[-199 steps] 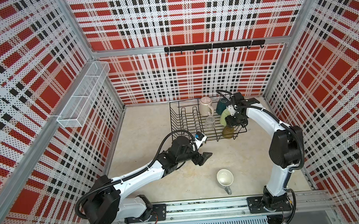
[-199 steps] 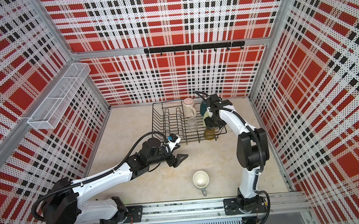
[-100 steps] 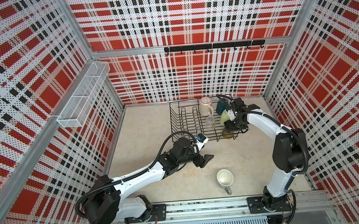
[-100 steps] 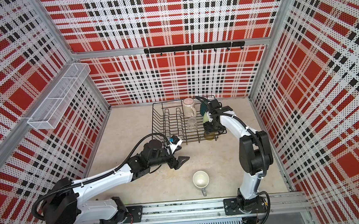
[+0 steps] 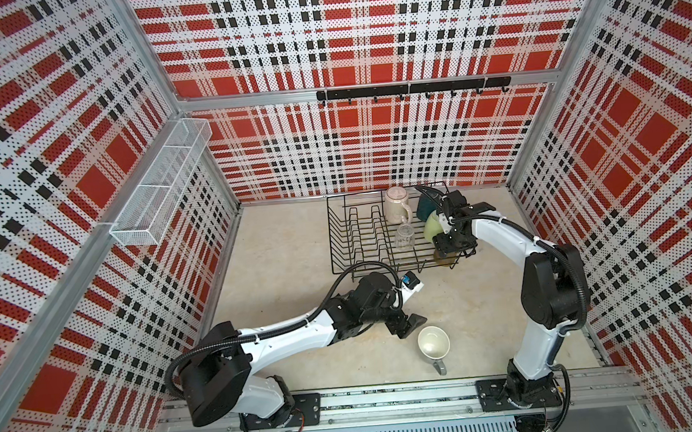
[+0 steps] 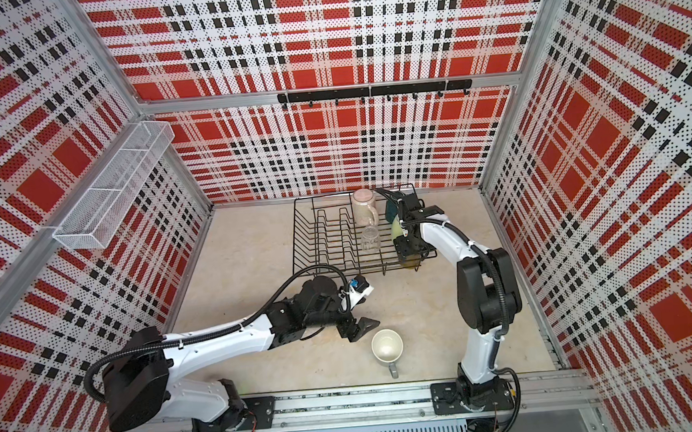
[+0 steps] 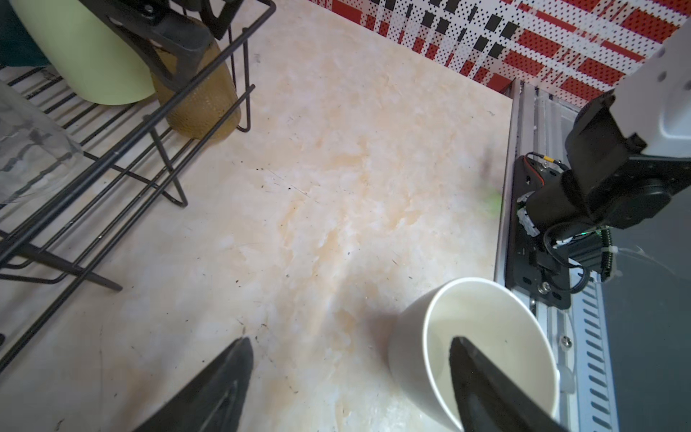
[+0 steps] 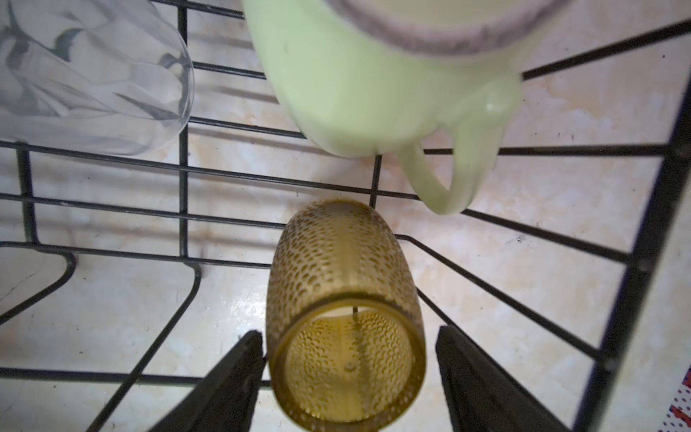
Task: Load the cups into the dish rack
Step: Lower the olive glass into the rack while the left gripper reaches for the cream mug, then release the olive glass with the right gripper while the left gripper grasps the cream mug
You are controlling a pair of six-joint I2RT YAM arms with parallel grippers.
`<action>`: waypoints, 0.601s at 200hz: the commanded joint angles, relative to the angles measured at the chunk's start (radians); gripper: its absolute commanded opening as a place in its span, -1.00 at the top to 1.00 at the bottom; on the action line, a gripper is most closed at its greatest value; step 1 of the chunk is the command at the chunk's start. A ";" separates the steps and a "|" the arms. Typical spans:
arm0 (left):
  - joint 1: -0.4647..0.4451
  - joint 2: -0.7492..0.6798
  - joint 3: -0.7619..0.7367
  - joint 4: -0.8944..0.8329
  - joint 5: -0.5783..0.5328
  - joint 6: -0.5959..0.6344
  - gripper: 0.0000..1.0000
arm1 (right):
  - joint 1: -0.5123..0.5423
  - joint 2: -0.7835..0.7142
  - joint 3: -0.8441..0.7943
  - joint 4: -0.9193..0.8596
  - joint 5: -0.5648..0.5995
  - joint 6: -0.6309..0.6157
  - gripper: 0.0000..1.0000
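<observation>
The black wire dish rack (image 5: 337,234) (image 6: 302,236) holds a pale pink mug (image 5: 396,209), a clear glass (image 5: 404,238) (image 8: 93,82), a dark teal mug (image 5: 423,209) and a light green mug (image 5: 432,227) (image 8: 374,93). My right gripper (image 5: 448,245) (image 8: 349,333) is open around the amber tumbler (image 8: 336,269) (image 7: 202,108) in the rack's front right corner, with a gap on one side. A grey mug (image 5: 433,342) (image 6: 386,344) (image 7: 411,336) stands upright on the table. My left gripper (image 5: 410,325) (image 7: 349,344) is open, both fingers still short of the mug.
A white mesh basket (image 5: 159,188) hangs on the left wall and a black hook rail (image 5: 410,89) on the back wall. The metal base rail (image 5: 390,401) runs along the front edge, close to the grey mug's handle.
My left gripper has moved toward the front right, closer to the grey mug. My right gripper has shifted slightly toward the rack's front and its jaws have widened.
</observation>
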 commanded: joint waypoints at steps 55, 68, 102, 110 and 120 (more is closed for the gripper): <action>-0.049 0.114 0.110 -0.152 0.057 0.051 -0.72 | 0.001 -0.316 -0.085 0.166 0.047 0.024 -0.89; -0.054 0.140 0.133 -0.195 0.034 0.066 -0.68 | 0.002 -0.368 -0.115 0.199 0.060 0.026 -1.00; -0.068 0.203 0.174 -0.266 0.031 0.088 -0.53 | 0.000 -0.516 -0.235 0.360 0.189 0.061 -1.00; -0.072 0.216 0.183 -0.274 0.018 0.093 -0.48 | 0.000 -0.561 -0.283 0.425 0.211 0.079 -1.00; -0.076 0.227 0.197 -0.285 -0.004 0.098 -0.36 | 0.000 -0.616 -0.324 0.461 0.207 0.086 -1.00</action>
